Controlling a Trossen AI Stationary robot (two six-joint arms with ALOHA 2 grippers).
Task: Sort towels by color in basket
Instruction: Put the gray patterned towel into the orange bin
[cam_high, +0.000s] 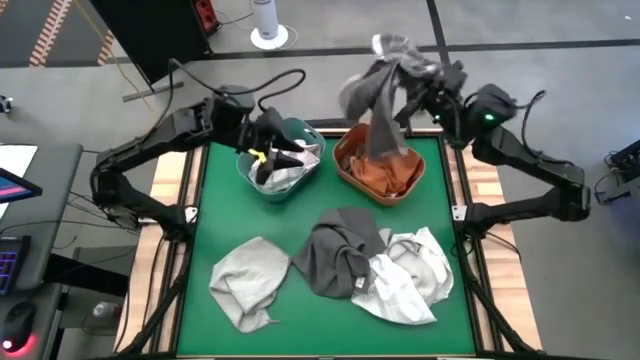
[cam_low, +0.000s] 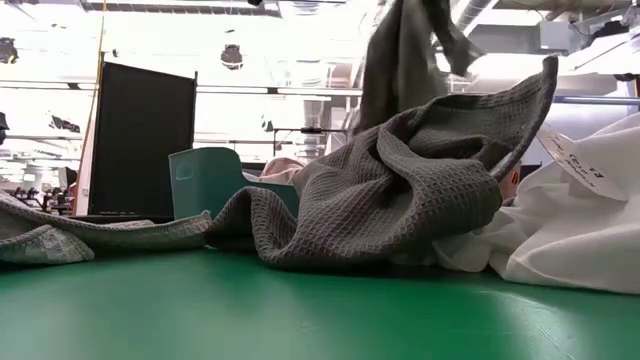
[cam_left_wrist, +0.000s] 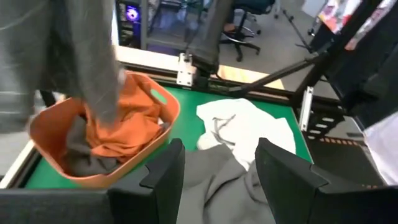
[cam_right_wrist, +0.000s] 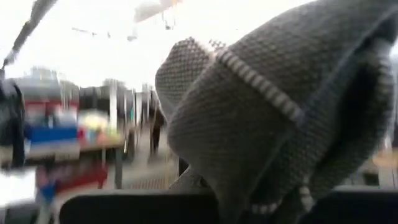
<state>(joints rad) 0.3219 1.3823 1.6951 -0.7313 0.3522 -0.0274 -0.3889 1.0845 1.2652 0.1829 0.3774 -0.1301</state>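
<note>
Right claw (cam_high: 425, 78) clamped on a blurred grey towel (cam_high: 380, 100) above the orange basket (cam_high: 345, 168); left claw (cam_left_wrist: 217, 177) partly open, its tips cut off.

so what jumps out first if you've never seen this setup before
The eye goes to the grey waffle-weave towel hanging from the right gripper above the orange plastic basket, its lower end dangling above the rust-orange cloth inside. Next is the heap on the green table: a dark grey towel beside a crumpled white towel, with a light grey towel apart. The left gripper hovers open over the teal basket.
</note>
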